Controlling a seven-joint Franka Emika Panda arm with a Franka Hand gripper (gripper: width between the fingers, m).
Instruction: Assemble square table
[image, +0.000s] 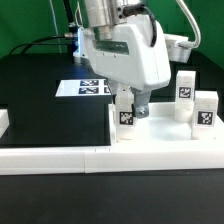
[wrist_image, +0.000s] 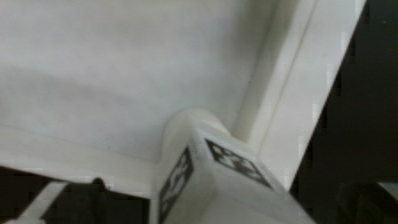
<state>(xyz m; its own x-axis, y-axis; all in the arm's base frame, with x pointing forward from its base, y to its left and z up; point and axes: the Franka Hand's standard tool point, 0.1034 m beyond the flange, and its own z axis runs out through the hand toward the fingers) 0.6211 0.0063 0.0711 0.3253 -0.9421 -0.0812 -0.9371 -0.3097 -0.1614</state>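
The white square table top lies on the black table, and its raised rim shows in the wrist view. A small white tagged leg stands upright at the top's corner on the exterior view's left. My gripper hangs straight over this leg and is open. One dark finger shows a little apart from the leg's side. Two more tagged legs stand upright at the exterior view's right.
The marker board lies flat behind the table top. A long low white rail runs along the front edge. A small white block sits at the exterior view's far left.
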